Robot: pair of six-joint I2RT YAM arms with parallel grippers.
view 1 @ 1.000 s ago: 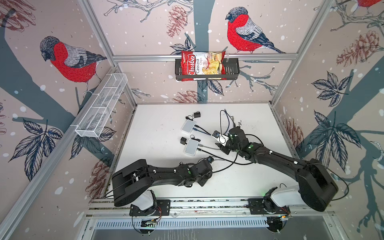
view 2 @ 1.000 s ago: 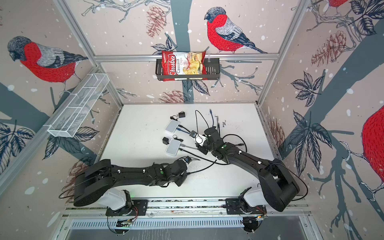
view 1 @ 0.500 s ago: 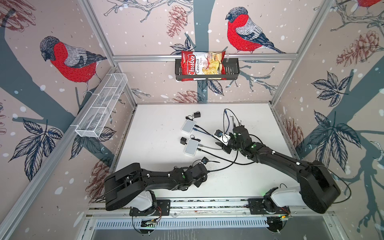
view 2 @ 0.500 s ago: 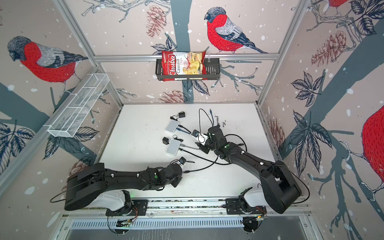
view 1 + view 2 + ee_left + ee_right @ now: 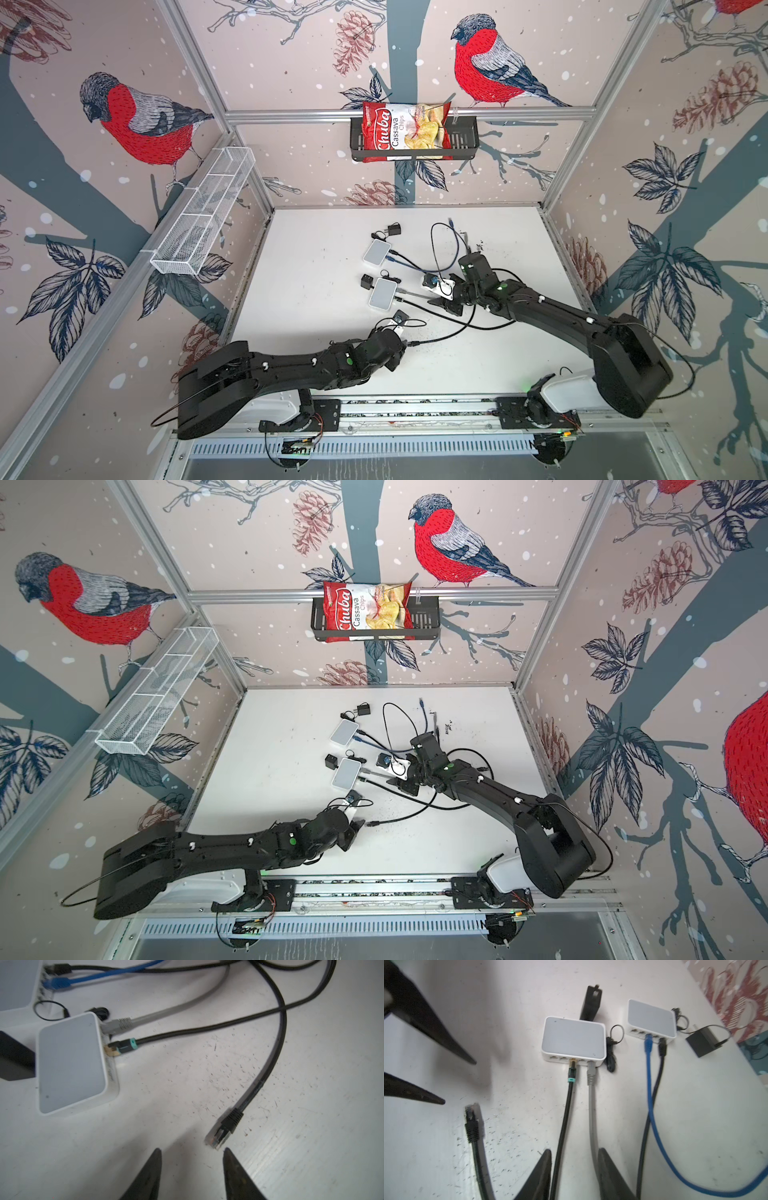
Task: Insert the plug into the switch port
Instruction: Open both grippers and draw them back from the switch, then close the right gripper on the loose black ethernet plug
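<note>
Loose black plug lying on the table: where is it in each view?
Top views: loose black plug on the table just ahead of the left gripper.
Left wrist: just past the open fingertips.
Right wrist: left of centre.
Shared landmark: nearer white switch.

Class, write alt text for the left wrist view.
A loose black cable plug lies on the white table, just beyond the open left end effector. Farther off, a white switch has grey and black cables plugged in.
</note>
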